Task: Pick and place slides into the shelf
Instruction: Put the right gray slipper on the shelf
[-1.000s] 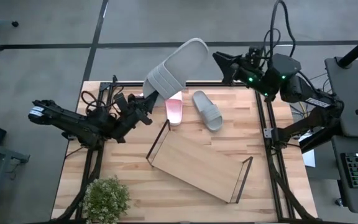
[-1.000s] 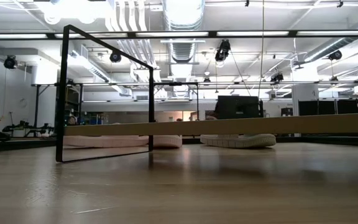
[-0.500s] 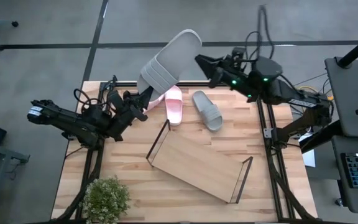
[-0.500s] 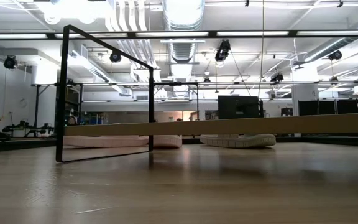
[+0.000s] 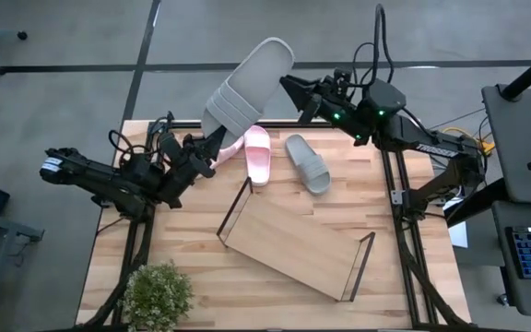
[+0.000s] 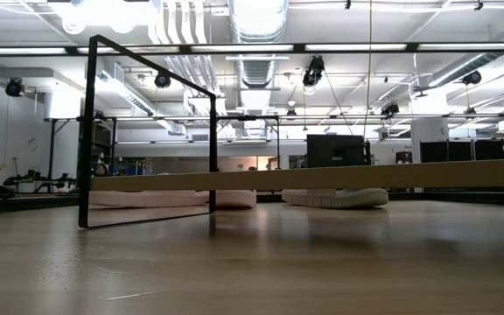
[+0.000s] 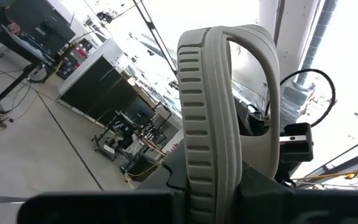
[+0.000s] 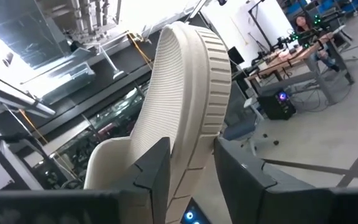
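High view: left fingers clamping raised grey slide (right fingers just short of it).

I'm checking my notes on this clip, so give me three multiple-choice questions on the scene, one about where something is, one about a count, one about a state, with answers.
1. Where is the raised grey slide?
A. In the air above the table's far edge
B. On the shelf
C. Beside the plant

2. How many slides lie on the tabletop?
A. None
B. Three
C. Four

3. What is on the shelf?
A. A pink slide
B. Both grey slides
C. No slides

Answers:
1. A, the left gripper holds it up there, and the right gripper has its fingers just short of its other end.
2. B, the two pink slides and the other grey slide.
3. C, its board is bare.
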`<state>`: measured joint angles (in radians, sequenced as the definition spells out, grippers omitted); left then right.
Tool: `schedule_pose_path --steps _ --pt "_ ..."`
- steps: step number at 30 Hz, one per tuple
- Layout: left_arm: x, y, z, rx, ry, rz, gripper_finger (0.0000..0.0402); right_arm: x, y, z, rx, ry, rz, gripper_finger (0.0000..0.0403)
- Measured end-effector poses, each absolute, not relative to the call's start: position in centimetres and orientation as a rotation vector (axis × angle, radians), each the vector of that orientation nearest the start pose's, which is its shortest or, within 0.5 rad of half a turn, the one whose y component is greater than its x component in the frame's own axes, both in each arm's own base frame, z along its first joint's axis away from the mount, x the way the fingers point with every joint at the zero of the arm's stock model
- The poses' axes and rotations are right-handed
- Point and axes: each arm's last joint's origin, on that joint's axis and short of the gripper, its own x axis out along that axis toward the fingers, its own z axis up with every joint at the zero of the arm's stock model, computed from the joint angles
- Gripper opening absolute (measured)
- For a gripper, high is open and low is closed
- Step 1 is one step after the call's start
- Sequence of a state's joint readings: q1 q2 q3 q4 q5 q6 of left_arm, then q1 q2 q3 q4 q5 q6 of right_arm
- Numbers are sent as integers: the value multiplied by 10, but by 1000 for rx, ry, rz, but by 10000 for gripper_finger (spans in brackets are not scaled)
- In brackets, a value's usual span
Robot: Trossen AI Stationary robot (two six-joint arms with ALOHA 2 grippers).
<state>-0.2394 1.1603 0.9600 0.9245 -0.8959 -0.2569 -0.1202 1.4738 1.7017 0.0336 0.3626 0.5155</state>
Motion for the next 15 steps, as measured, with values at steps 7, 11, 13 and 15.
schedule_pose_path --steps 7,11,13,15 --pt "231 -34 411 -644 -697 518 16 307 -51 505 516 -397 -410 144" --pt "232 -34 407 -640 -688 516 16 306 -51 506 511 -396 -406 182" --pt "233 -36 405 -619 -667 491 16 306 -54 506 506 -398 -417 200" --pt "235 -37 404 -616 -661 465 16 306 -57 505 503 -397 -432 215"
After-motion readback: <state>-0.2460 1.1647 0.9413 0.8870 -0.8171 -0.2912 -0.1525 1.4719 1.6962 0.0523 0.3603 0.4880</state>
